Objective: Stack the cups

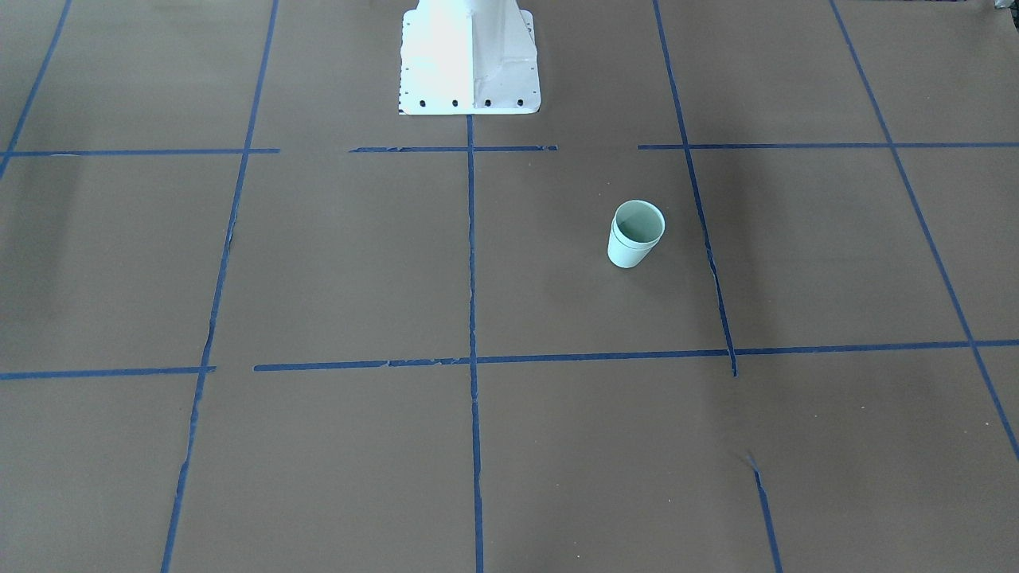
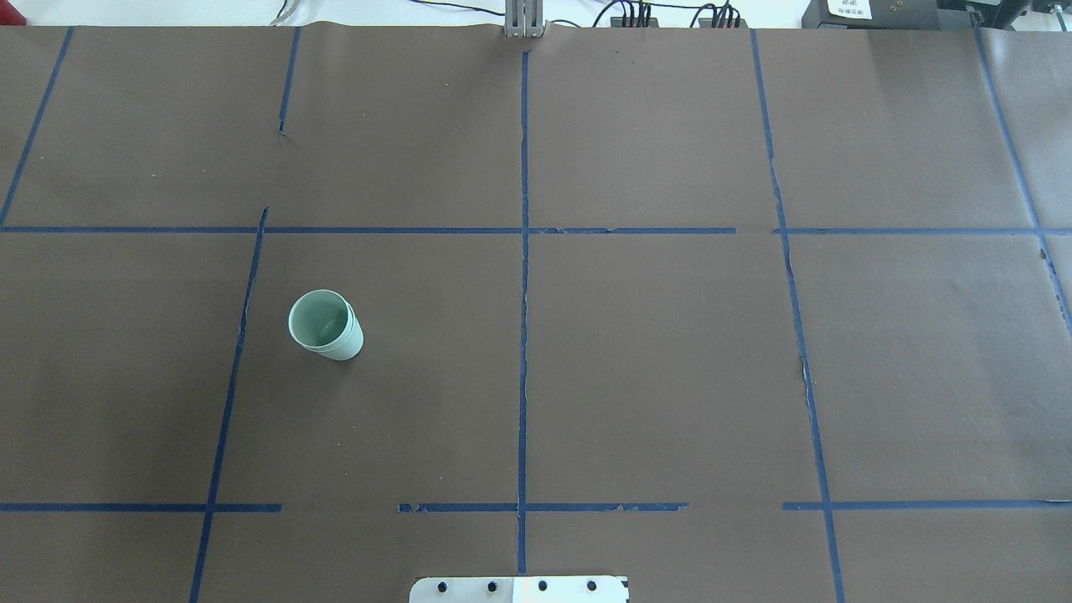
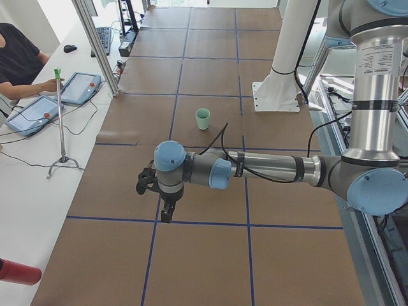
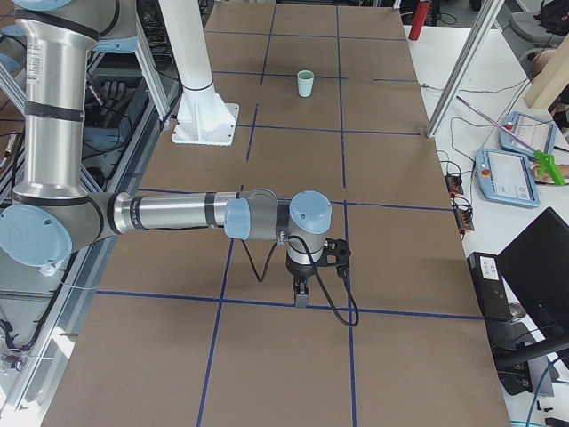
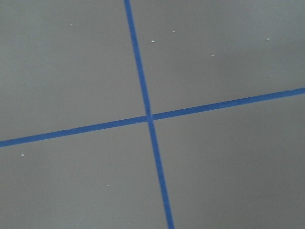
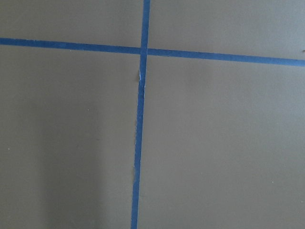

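Observation:
The two pale mint-green cups (image 1: 635, 233) stand upright as one nested stack on the brown table, one inside the other, with two rims showing. The stack also shows in the overhead view (image 2: 325, 325), the exterior left view (image 3: 203, 118) and the exterior right view (image 4: 306, 84). My left gripper (image 3: 167, 213) hangs over the table far from the stack, near a tape crossing; I cannot tell if it is open. My right gripper (image 4: 302, 296) hangs at the table's other end, also far away; I cannot tell its state. Both wrist views show only bare table and tape.
The white robot pedestal (image 1: 470, 64) stands at the table's robot side. Blue tape lines (image 2: 524, 251) divide the brown table into squares. An operator's tablets (image 3: 80, 86) and a stand lie beside the table at the far edge.

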